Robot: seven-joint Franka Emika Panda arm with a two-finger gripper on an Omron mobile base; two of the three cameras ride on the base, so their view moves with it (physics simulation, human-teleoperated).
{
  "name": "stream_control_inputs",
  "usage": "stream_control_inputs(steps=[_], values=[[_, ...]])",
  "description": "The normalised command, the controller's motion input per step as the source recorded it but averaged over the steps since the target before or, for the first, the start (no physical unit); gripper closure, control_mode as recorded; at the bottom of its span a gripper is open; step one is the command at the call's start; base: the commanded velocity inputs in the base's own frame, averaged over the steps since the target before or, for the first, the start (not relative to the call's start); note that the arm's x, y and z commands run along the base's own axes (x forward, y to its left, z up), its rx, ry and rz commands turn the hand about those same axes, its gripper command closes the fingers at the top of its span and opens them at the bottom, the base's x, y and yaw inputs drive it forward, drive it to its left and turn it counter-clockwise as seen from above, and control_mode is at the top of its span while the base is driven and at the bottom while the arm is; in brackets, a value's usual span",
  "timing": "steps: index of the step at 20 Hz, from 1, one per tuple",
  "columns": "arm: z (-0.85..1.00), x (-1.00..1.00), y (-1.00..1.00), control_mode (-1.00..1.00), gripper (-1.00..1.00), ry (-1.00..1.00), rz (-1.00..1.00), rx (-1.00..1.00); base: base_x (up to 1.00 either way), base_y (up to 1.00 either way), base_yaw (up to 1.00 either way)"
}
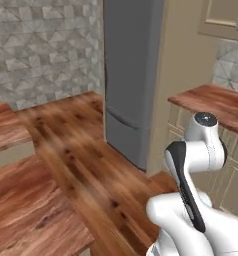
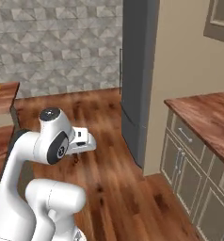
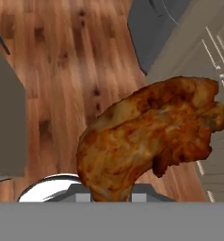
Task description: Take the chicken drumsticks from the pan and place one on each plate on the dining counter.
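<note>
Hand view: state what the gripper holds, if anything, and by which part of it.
It holds a chicken drumstick, gripped at its narrower lower end, where the meat tapers down to the bottom edge of the view; the broad lumpy end sticks out up and to the right over the wood floor.

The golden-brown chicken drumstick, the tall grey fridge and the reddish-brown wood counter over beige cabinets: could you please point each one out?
Golden-brown chicken drumstick (image 3: 147, 136): hand view, middle of the meat.
Tall grey fridge (image 1: 131, 75): left base view, door front.
Reddish-brown wood counter (image 2: 208, 117): right base view, bare top surface.
</note>
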Motion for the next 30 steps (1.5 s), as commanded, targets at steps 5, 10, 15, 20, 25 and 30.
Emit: stream_control_inputs(steps=[5,10,15,20,25,30], values=[[0.0,0.0,0.0,1.0,1.0,0.0,0.0,0.0,0.9,-0.14,0.48],[0.0,0.0,0.0,1.0,1.0,0.0,0.0,0.0,1.0,-0.15,0.33],[0.0,0.0,0.0,1.0,1.0,0.0,0.0,0.0,1.0,-0.21,0.17],[0.0,0.0,0.0,1.0,1.0,0.0,0.0,0.0,1.0,-0.16,0.22],[0.0,0.0,0.0,1.0,1.0,0.0,0.0,0.0,1.0,-0.13,0.28],[0.0,0.0,0.0,1.0,1.0,0.0,0.0,0.0,0.99,-0.12,0.48]])
